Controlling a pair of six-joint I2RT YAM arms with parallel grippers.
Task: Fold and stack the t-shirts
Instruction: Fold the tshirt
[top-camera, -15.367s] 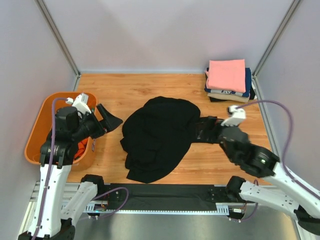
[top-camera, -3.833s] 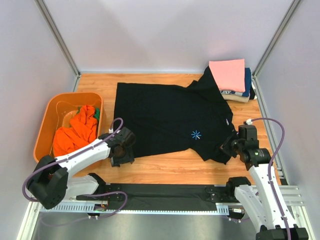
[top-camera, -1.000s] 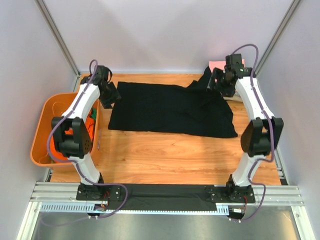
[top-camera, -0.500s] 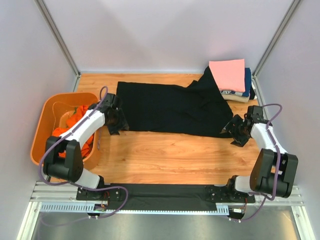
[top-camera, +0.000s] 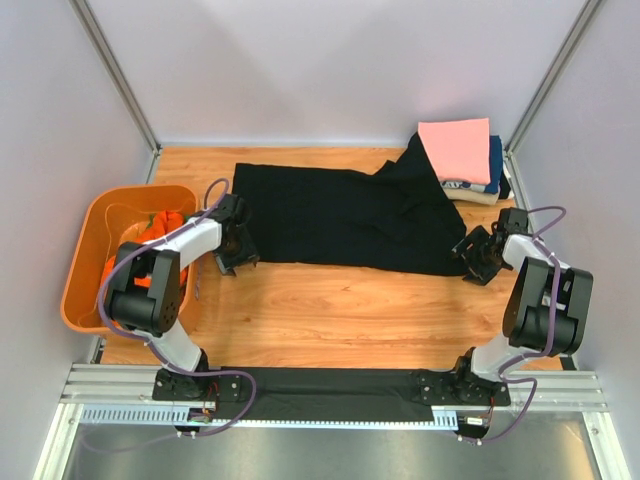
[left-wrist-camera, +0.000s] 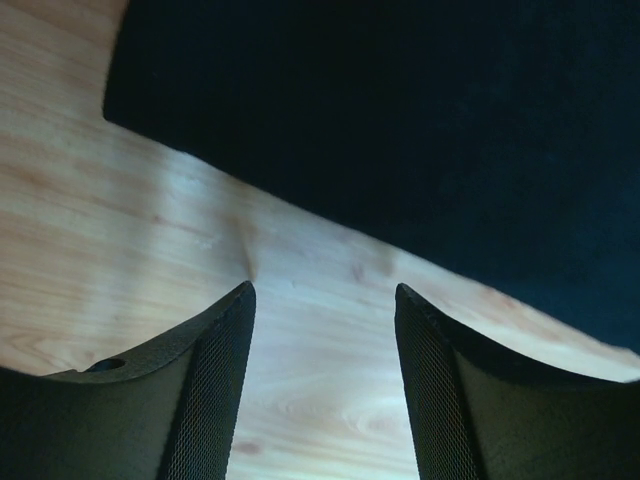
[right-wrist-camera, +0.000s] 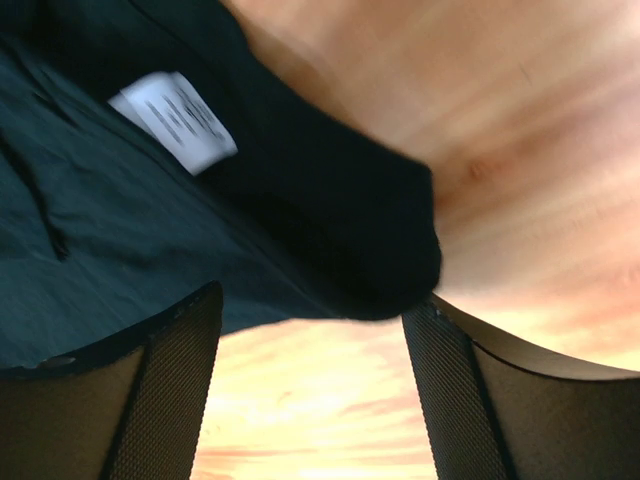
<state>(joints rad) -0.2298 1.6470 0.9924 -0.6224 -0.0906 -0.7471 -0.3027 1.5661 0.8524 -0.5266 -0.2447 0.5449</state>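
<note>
A black t-shirt (top-camera: 340, 215) lies spread flat across the wooden table. A stack of folded shirts, pink (top-camera: 455, 150) on top of navy and cream ones, sits at the back right. My left gripper (top-camera: 232, 262) is open, low over the table at the shirt's near left corner (left-wrist-camera: 330, 130); bare wood lies between its fingers (left-wrist-camera: 215, 380). My right gripper (top-camera: 470, 262) is open at the shirt's near right corner (right-wrist-camera: 340, 240), which lies just ahead of its fingers (right-wrist-camera: 165, 380). A white label (right-wrist-camera: 172, 120) shows on the cloth.
An orange plastic tub (top-camera: 85, 260) with orange cloth (top-camera: 150, 240) inside stands at the left edge, beside my left arm. Walls and metal posts enclose the table on three sides. A black strip runs along the near rail (top-camera: 330, 385).
</note>
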